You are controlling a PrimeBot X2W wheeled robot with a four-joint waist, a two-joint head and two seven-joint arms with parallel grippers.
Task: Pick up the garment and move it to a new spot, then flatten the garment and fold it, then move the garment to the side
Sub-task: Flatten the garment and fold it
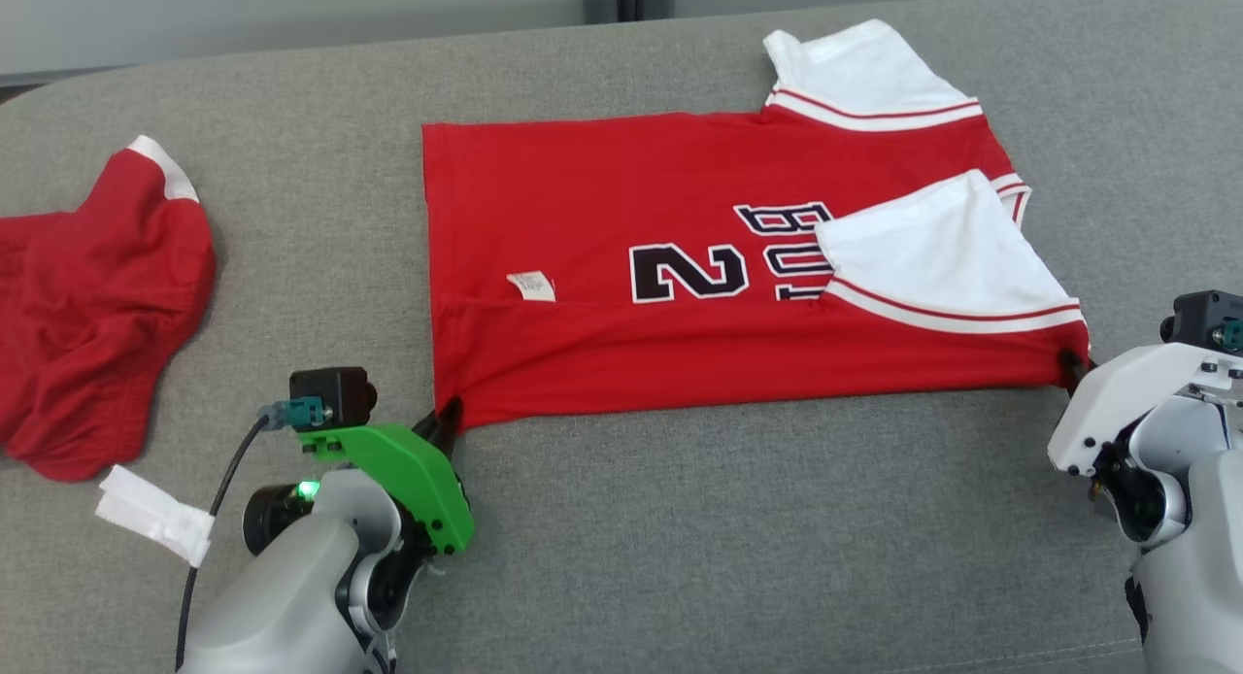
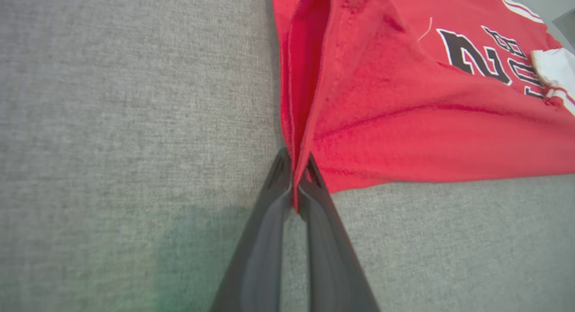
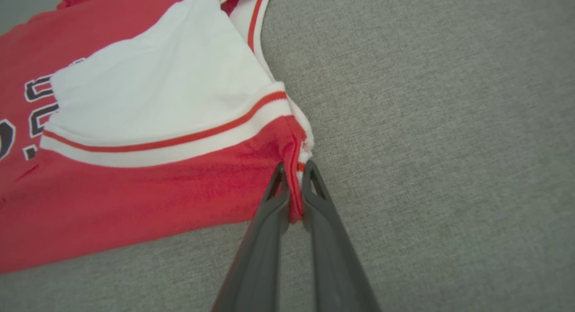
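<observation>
The garment (image 1: 680, 266) is a red jersey with white sleeves and a dark "2" on it, spread flat across the grey cushion with one sleeve folded in over the body and the other sticking out past the far edge. My left gripper (image 1: 449, 421) is shut on its near left corner, and the red hem (image 2: 295, 186) is pinched between the dark fingers (image 2: 269, 204). My right gripper (image 1: 1073, 368) is shut on the near right corner, where the red and white shoulder edge (image 3: 294, 186) sits clamped between its fingers (image 3: 274, 204).
A second red garment (image 1: 87, 305) lies crumpled at the left edge of the grey surface (image 1: 728, 519), with a white tag (image 1: 155, 514) beside it. Bare grey fabric stretches in front of the jersey and between my arms.
</observation>
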